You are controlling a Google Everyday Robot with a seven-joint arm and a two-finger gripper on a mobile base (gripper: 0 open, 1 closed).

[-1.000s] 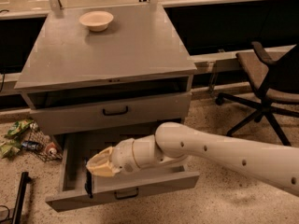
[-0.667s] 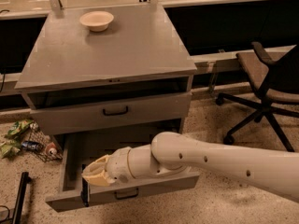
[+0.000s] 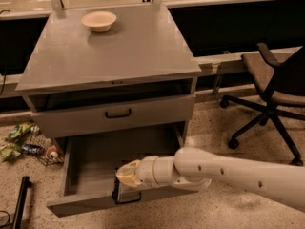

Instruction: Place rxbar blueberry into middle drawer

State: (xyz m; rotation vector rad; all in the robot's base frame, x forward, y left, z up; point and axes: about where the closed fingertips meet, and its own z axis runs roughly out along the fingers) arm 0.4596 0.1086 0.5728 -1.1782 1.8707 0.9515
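Gripper (image 3: 125, 175) over open middle drawer (image 3: 95, 162) front; grip: can't tell. Bowl (image 3: 98, 21) atop cabinet (image 3: 119, 56).

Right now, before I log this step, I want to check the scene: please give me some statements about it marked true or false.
1. The middle drawer is pulled open. True.
2. The beige bowl lies inside the open drawer. False: it stands on the cabinet top, near the back.
3. The gripper is over the front part of the open drawer. True.
4. The office chair stands at the left edge of the picture. False: it is at the right, beside the cabinet.
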